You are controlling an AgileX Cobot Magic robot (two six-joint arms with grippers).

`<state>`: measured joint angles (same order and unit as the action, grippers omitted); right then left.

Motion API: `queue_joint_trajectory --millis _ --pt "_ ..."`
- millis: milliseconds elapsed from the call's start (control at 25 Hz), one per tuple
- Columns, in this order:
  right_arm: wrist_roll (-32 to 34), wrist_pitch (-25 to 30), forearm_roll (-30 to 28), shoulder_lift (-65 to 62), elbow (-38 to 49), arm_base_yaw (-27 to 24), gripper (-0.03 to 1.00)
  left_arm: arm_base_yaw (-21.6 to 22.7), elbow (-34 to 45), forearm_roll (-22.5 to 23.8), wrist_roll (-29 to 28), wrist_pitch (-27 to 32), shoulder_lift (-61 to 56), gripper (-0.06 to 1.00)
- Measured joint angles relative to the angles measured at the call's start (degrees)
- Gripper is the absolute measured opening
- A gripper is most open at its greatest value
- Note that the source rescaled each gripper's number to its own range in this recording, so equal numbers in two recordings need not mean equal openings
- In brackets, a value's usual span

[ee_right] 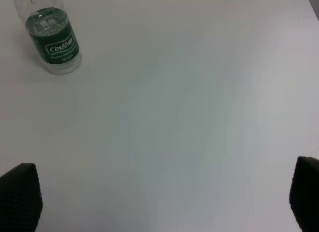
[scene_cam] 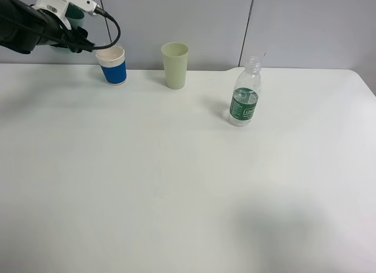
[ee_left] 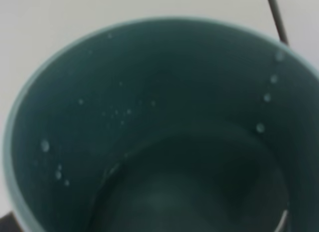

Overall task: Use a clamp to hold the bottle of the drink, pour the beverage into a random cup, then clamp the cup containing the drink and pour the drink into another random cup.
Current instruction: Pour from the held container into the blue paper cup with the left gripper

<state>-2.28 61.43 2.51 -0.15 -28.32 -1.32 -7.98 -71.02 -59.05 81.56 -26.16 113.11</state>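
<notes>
At the far-left corner the left hand point(scene_cam: 66, 33) is clenched around the teal cup point(ee_left: 149, 92), held aloft and tilted just beside the blue-and-white cup point(scene_cam: 113, 66). Beads of water point(ee_left: 45, 144) cling to its inner wall. My worry: if its lip isn't squarely over that small rim, the pour lands on the tabletop point(scene_cam: 176, 185), or the arm nudges the light cup over. The right hand point(ee_right: 159, 207) hangs spread and empty, near the standing bottle point(scene_cam: 244, 94).
</notes>
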Motion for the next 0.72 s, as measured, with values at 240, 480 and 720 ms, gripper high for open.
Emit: queue_joint_trajectory --millis 240,480,720 --pt "0.0 0.0 0.0 0.0 0.0 0.0 1.00 -0.1 -3.0 -2.0 9.5 -0.4 2.5 0.03" --pt "0.0 0.0 0.0 0.0 0.0 0.0 1.00 -1.6 -4.4 -3.7 21.1 -3.7 4.9 0.03" --pt "0.0 0.0 0.0 0.0 0.0 0.0 1.00 -3.3 -6.5 -4.4 27.6 -4.7 6.5 0.03"
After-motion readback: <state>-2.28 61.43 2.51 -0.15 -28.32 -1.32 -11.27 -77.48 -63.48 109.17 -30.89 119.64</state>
